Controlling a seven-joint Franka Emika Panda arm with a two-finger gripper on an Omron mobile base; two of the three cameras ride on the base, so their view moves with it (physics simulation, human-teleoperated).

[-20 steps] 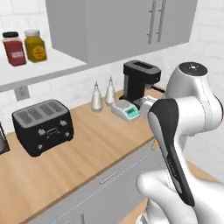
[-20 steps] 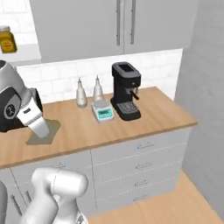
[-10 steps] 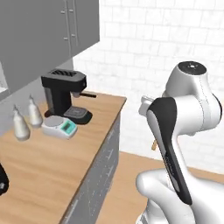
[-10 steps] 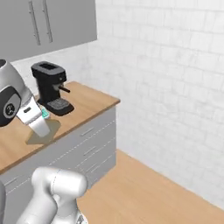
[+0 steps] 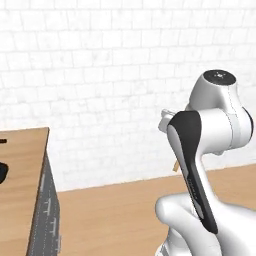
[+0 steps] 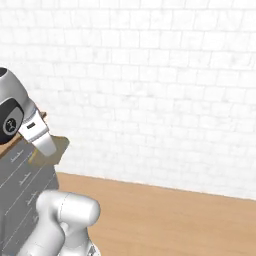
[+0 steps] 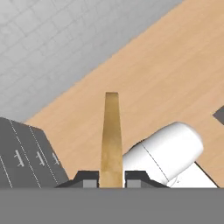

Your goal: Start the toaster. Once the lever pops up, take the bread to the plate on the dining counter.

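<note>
My gripper [image 7: 111, 177] is shut on the bread [image 7: 111, 135], a thin tan slice seen edge-on between the two finger tips in the hand view. From the right base view the same bread [image 6: 51, 150] hangs flat below the gripper [image 6: 42, 142], just off the end of the worktop. A sliver of the bread [image 5: 175, 165] peeks out behind my dark forearm in the left base view. The toaster, the plate and the dining counter are out of view.
The end of a wood worktop [image 5: 22, 150] with grey drawer fronts [image 6: 20, 172] sits at the left. A white brick wall [image 5: 100, 75] stands ahead, and bare wood floor [image 6: 170, 215] stretches to the right and below the hand.
Both base views have swung to the right with the base: the worktop, coffee machine and cabinets have slid out to the left. The bread stays in the shut gripper.
</note>
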